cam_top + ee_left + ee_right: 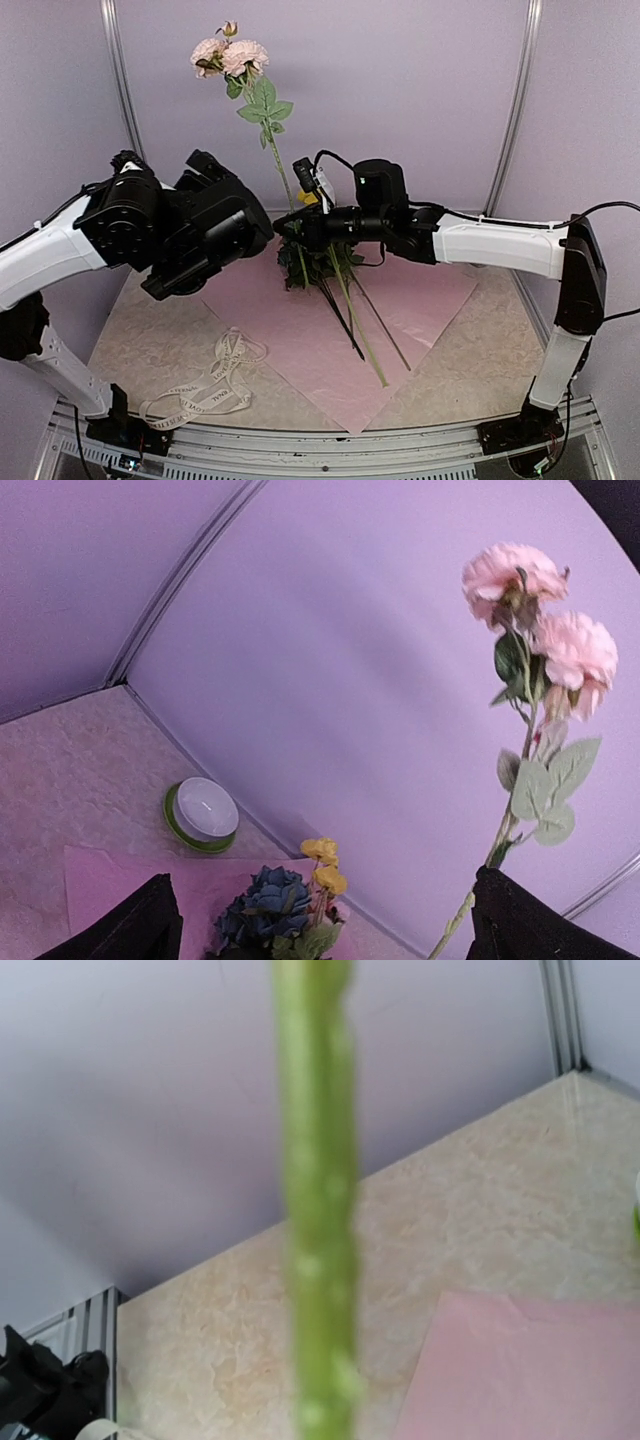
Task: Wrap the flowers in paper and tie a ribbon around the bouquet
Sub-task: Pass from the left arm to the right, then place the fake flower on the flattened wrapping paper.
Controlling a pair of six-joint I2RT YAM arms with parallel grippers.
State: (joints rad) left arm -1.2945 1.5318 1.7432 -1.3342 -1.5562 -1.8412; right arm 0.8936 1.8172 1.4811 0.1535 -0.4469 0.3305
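Observation:
My right gripper (287, 226) is shut on the green stem (320, 1260) of a pink flower (231, 56) and holds it upright above the paper (330, 340). My left gripper (262, 230) stands open just left of that stem; in the left wrist view the stem (505, 830) passes beside its right finger (535, 925). More flowers, blue (265, 905) and yellow (322, 852), lie on the flat lilac-pink paper with their stems (352, 318) pointing toward the near edge. The cream ribbon (205, 385) lies loose at the front left. No wrapped bouquet is in view.
A round white dish with a green rim (202, 815) sits on the marbled table near the back wall, beside the paper's far corner. Lilac walls with metal posts (512, 110) close in the back and sides.

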